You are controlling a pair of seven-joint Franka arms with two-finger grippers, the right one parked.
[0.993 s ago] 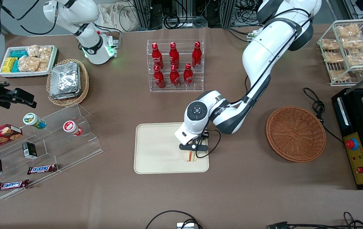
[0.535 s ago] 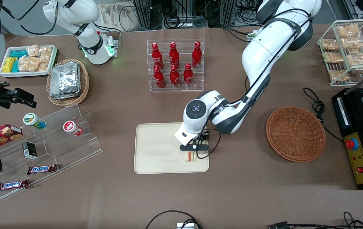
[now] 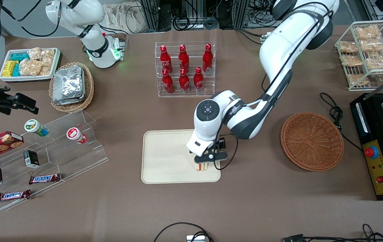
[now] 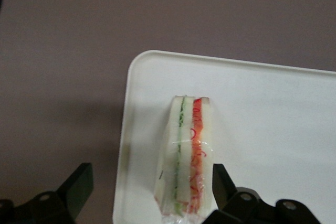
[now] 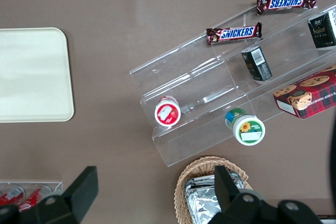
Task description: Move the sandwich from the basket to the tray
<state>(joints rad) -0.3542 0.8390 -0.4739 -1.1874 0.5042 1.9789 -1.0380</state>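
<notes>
Brown paper covers the desk (image 3: 245,208), with cables and metal framing along its edge farthest from the front camera. Near the middle of the desk lies the cream tray (image 3: 164,158); its only content is the sandwich (image 3: 201,166), standing on edge in the tray's half toward the working arm's end. The reddish-brown basket (image 3: 311,141) sits well apart from the tray, toward the working arm's end of the desk, and holds nothing. A clear rack of red bottles (image 3: 184,69) stands farther from the front camera than the tray. A tan wicker basket with foil packs (image 3: 71,85) and a white bin of snack packets (image 3: 30,64) lie toward the parked arm's end.

The end effector (image 3: 208,158) hangs directly above the sandwich. In the left wrist view the end effector (image 4: 149,187) is released: its fingers (image 4: 79,182) are spread, one clear of the sandwich (image 4: 188,156) and one just beside its red-filled side.
</notes>
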